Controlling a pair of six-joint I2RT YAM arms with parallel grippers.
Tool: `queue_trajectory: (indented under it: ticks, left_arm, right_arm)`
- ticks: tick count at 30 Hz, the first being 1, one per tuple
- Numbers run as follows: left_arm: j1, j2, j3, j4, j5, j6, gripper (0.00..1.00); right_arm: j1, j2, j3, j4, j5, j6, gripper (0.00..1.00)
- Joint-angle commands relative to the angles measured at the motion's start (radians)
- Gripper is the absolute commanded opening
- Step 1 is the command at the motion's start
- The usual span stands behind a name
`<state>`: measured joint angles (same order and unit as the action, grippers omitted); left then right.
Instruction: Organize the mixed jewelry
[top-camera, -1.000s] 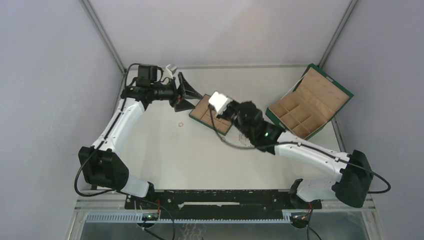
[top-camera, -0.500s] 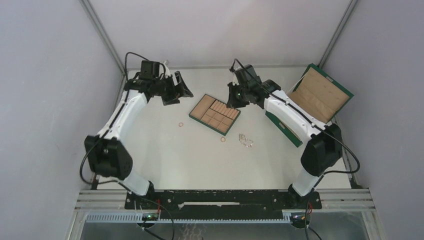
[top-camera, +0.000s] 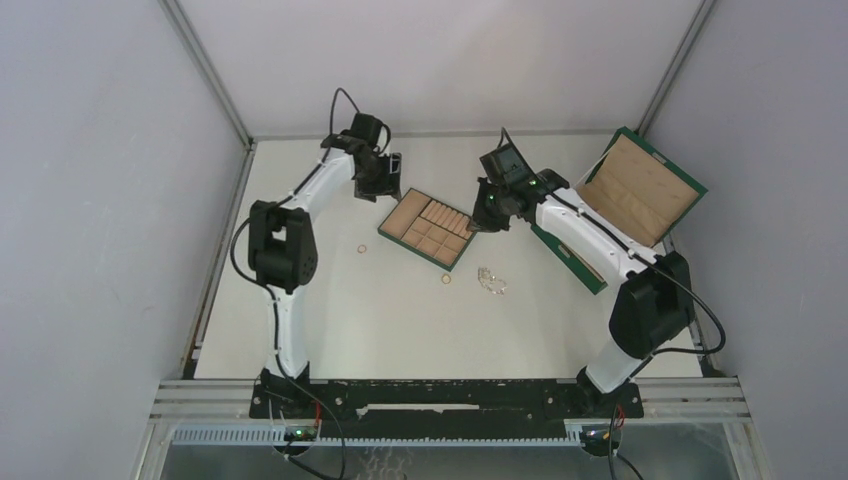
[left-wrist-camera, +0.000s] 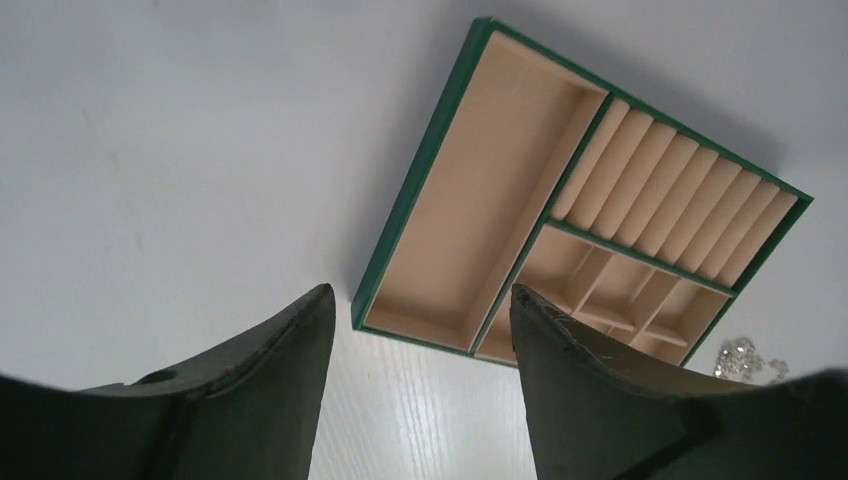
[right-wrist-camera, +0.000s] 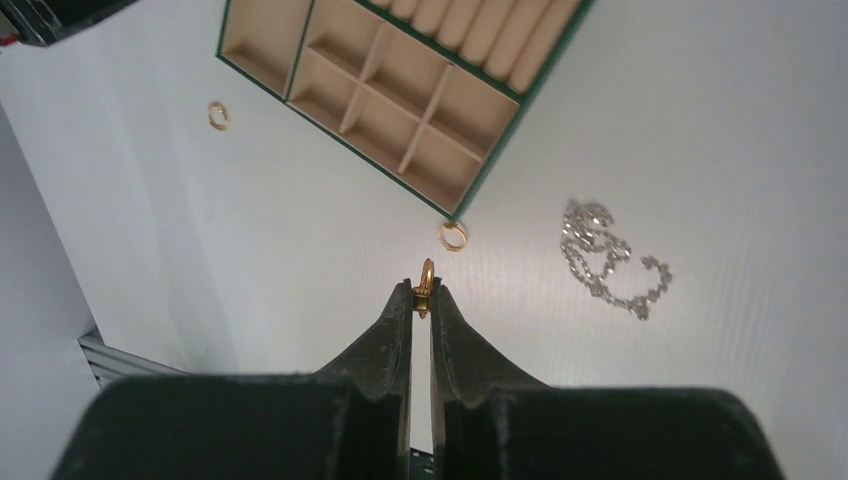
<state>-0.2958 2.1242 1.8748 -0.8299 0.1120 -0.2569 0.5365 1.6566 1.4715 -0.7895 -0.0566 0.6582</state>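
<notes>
Gold ring (right-wrist-camera: 427, 266) sits pinched in our right tool (right-wrist-camera: 421, 290); another ring (right-wrist-camera: 453, 236) and chain (right-wrist-camera: 610, 258) lie on the worktop (right-wrist-camera: 300, 230) beside the tray (right-wrist-camera: 437, 160), its compartments bare; left tool (left-wrist-camera: 420, 297) spread.

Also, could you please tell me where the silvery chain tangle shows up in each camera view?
Top external: chain tangle on the table, right of the tray's near corner.
Left wrist: barely visible at the lower right edge.
Right wrist: right of centre.
Shared landmark: the green-edged tray.
</notes>
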Motion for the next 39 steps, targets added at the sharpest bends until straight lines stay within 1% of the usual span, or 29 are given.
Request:
queue_trajectory:
  ticks: [1, 3, 8, 12, 15, 19, 23, 25, 30, 35, 39]
  left_arm:
    - [-0.035, 0.06, 0.117, -0.038, -0.12, 0.069, 0.7]
    - [-0.045, 0.094, 0.138, -0.046, -0.172, 0.087, 0.7]
    - [-0.06, 0.148, 0.139, -0.037, -0.177, 0.091, 0.69]
    - [-0.069, 0.176, 0.143, -0.028, -0.167, 0.077, 0.66]
    - [-0.074, 0.192, 0.145, -0.028, -0.176, 0.065, 0.58]
    - [-0.074, 0.206, 0.146, -0.036, -0.184, 0.043, 0.37]
    - [-0.074, 0.2, 0.143, -0.036, -0.188, 0.029, 0.3]
    - [-0.074, 0.196, 0.143, -0.036, -0.192, 0.021, 0.24]
    - [-0.075, 0.181, 0.134, -0.043, -0.209, -0.023, 0.01]
    - [-0.074, 0.147, 0.09, -0.043, -0.164, -0.052, 0.0]
    - [-0.081, 0.082, -0.02, -0.025, -0.156, -0.048, 0.0]
  right_arm:
    - [-0.018, -0.098, -0.057, 0.017, 0.014, 0.04, 0.0]
    - [-0.019, -0.115, -0.076, 0.006, 0.02, 0.04, 0.0]
    - [-0.02, -0.15, -0.109, -0.002, 0.039, 0.044, 0.0]
    - [-0.019, -0.152, -0.109, 0.002, 0.035, 0.039, 0.0]
    - [-0.019, -0.155, -0.108, 0.006, 0.033, 0.037, 0.0]
    - [-0.019, -0.158, -0.109, 0.004, 0.034, 0.037, 0.0]
    - [-0.019, -0.152, -0.109, 0.002, 0.034, 0.036, 0.0]
    - [-0.017, -0.148, -0.109, 0.002, 0.032, 0.036, 0.0]
    - [-0.017, -0.14, -0.109, 0.009, 0.023, 0.033, 0.0]
    - [-0.016, -0.134, -0.109, 0.008, 0.023, 0.034, 0.0]
    - [-0.016, -0.131, -0.109, 0.004, 0.038, 0.036, 0.0]
